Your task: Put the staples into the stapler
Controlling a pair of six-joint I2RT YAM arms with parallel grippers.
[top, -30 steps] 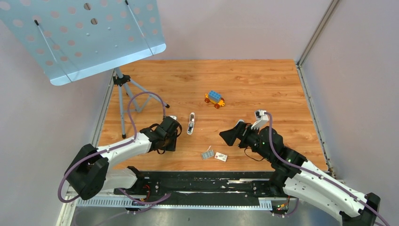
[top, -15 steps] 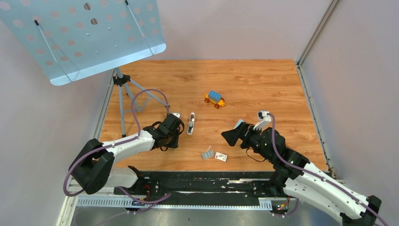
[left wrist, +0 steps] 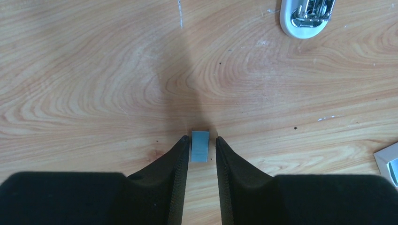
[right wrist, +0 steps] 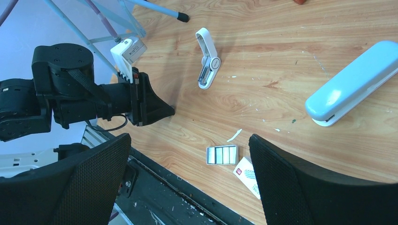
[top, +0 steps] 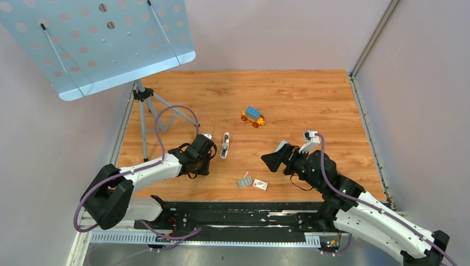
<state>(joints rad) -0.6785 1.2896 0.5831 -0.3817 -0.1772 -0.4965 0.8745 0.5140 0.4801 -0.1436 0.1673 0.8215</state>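
Note:
A short grey strip of staples lies on the wooden table between the tips of my left gripper. Its jaws stand narrowly open astride the strip, with a thin gap on each side. Just beyond it lies a small white stapler, open, its metal channel showing. More staples fill a small tray near the table's front edge. My right gripper hovers wide open above and to the right of that tray, holding nothing. In the top view my left gripper is left of the white stapler.
A white printed box lies beside the tray. A larger light-blue stapler lies to the right in the right wrist view. A toy car sits farther back. A tripod carrying a perforated panel stands at the left.
My left gripper has moved a little forward and right toward the white stapler, and its jaws have narrowed around the strip. The right arm shifted slightly and stays open.

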